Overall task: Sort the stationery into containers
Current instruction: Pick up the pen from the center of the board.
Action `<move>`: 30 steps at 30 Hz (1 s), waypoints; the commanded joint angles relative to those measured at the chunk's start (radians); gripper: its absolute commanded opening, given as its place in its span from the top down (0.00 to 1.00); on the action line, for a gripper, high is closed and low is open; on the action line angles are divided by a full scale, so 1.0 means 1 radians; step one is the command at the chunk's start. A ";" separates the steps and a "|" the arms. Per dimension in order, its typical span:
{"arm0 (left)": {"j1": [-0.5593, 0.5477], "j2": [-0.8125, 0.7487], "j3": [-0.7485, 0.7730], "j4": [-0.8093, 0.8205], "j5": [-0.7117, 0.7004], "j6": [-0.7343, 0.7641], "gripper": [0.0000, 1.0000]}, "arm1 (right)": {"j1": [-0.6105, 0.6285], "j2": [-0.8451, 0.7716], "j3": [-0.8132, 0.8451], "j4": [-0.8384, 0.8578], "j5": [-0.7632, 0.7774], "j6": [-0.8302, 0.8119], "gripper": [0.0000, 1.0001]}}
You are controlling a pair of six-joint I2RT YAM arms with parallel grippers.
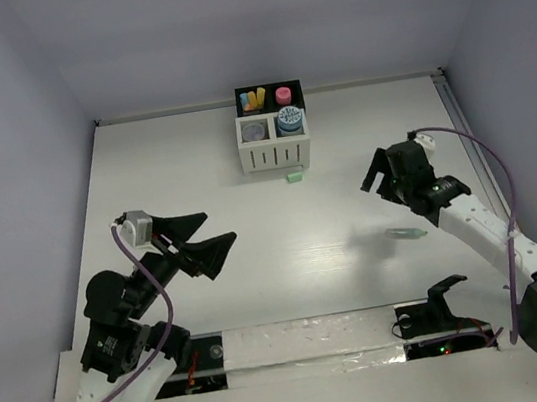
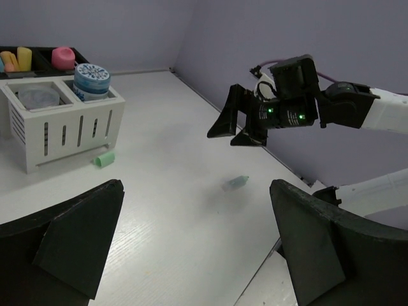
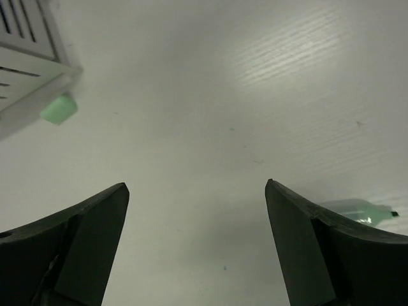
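The containers (image 1: 276, 149) stand at the far middle of the table, a joined organiser with two white slatted bins in front and two black bins behind. Yellow and orange stubs (image 1: 253, 98), a pink stub (image 1: 283, 95) and a blue-white roll (image 1: 289, 119) sit inside. A green stub (image 1: 294, 177) lies just in front of it, also showing in both wrist views (image 2: 104, 159) (image 3: 58, 108). A clear greenish tube (image 1: 407, 233) lies on the table at right. My right gripper (image 1: 375, 183) hovers open above and left of the tube (image 3: 354, 210). My left gripper (image 1: 220, 225) is open and empty.
A taped strip (image 1: 309, 338) runs along the near edge between the arm bases. Walls close the table on the left, back and right. In the left wrist view the right gripper (image 2: 233, 131) hangs over the tube (image 2: 236, 183), right of the organiser (image 2: 64, 127).
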 commanded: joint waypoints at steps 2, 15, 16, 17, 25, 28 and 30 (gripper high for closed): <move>-0.018 -0.032 0.009 0.039 0.000 0.018 0.01 | -0.078 -0.045 -0.061 -0.163 -0.032 0.106 0.00; -0.057 -0.111 0.023 -0.030 -0.071 0.032 0.01 | -0.276 -0.082 -0.194 -0.235 -0.067 0.203 0.01; -0.057 -0.111 0.023 -0.030 -0.071 0.033 0.01 | -0.276 -0.061 -0.197 -0.214 -0.079 0.207 0.02; -0.057 -0.110 0.023 -0.031 -0.069 0.033 0.01 | -0.276 -0.047 -0.198 -0.203 -0.087 0.211 0.02; -0.057 -0.116 0.021 -0.033 -0.074 0.032 0.01 | -0.276 0.117 -0.194 -0.024 -0.133 0.244 0.15; -0.057 -0.108 0.021 -0.031 -0.075 0.030 0.01 | -0.276 0.170 -0.184 0.015 -0.132 0.234 0.23; -0.057 -0.102 0.018 -0.031 -0.075 0.029 0.01 | -0.276 0.197 -0.175 0.032 -0.142 0.220 0.27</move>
